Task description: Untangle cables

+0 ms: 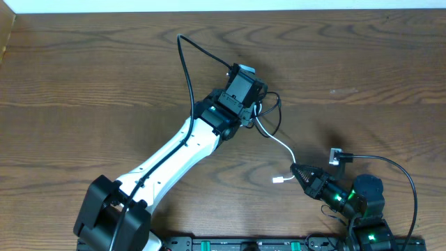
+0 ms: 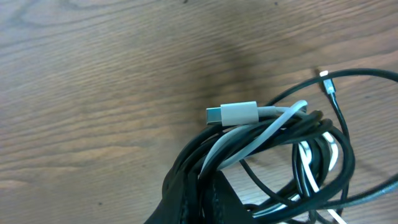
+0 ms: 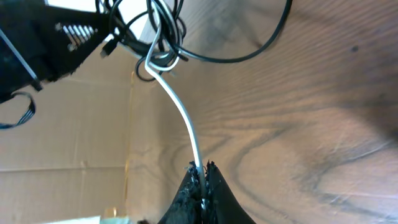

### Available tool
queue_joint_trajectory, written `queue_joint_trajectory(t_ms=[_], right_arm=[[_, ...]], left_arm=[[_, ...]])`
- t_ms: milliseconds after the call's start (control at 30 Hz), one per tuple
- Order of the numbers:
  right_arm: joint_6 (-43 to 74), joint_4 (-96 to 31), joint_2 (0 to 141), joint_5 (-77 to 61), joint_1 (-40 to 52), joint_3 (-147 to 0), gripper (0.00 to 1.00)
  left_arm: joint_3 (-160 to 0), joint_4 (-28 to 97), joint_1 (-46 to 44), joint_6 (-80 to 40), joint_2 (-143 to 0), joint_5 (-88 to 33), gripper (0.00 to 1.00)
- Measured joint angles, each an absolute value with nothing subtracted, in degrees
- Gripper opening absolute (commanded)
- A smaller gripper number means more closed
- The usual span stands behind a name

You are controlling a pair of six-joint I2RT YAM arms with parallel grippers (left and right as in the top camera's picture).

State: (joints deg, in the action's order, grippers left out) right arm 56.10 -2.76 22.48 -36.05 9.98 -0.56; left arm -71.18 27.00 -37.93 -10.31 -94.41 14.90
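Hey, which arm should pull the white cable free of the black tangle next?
Probably right. The right pincer is shut on the white cable near its plug; the left pincer holds the black tangle.

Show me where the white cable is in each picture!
Overhead: the white cable is right of center, running from the black cable tangle down to the right gripper.
Left wrist: center, its plug pointing left, on the tangle.
Right wrist: center, rising from the gripper to the tangle.
Shared landmark: the black cable tangle.

Cables (image 1: 279, 143) between left hand (image 2: 202, 186), right hand (image 1: 298, 171)
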Motion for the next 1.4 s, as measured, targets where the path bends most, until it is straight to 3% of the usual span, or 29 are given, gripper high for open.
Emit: queue_joint_trajectory(t_ms=[300,567,867,1033,1233,1400], right_arm=[[54.4,-2.6,23.4,-31.7,10.0,-0.6,0.46],[53.7,-2.6,25.7,-31.0,10.0,-0.6,0.66],[58.3,6.2,25.9,-35.9,10.0,-0.4,0.45],[69.8,10.2,25.9,-36.8,10.0,-0.4,0.50],[87.3,10.4,25.9,-35.7,10.0,-0.4,0.50],[95.1,12.8,25.9,-33.8,10.0,-0.4,0.50]], left_arm=[[-71.2,27.0,-37.9,-10.8,-92.4,8.4,0.07],[-71.2,30.3,-37.9,-4.8,-92.0,0.7,0.07],[-71.2,40.1,-37.9,12.1,-92.0,-10.7,0.08],[-71.2,40.6,-37.9,16.4,-92.0,-13.4,0.07],[-71.2,39.3,-38.0,20.5,-92.0,-21.4,0.07],[-71.2,38.7,-38.7,22.1,-92.0,-24.0,0.07]])
